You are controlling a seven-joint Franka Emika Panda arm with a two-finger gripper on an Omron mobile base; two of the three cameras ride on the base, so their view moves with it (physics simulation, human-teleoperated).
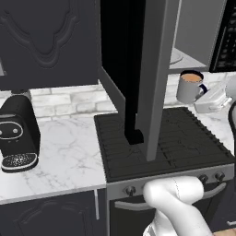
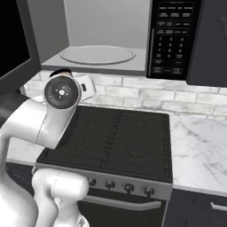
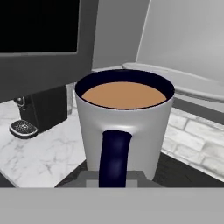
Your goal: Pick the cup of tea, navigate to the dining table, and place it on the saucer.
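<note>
Below your end effector [image 1: 206,97] you have the black stove [image 1: 161,143] set in the marble desk [image 1: 64,152], with the open microwave [image 2: 99,55] just above and beyond it and the black coffee machine [image 1: 17,133] well off to its left on the desk. Your end effector is pinched on the dark handle of the cup of tea [image 3: 124,127], which sits upright directly in front of it, clear above the stove's rear, brown liquid level inside.

Claw [image 1: 205,94] tips seemingly hidden behind mug handle [image 3: 113,157].
</note>
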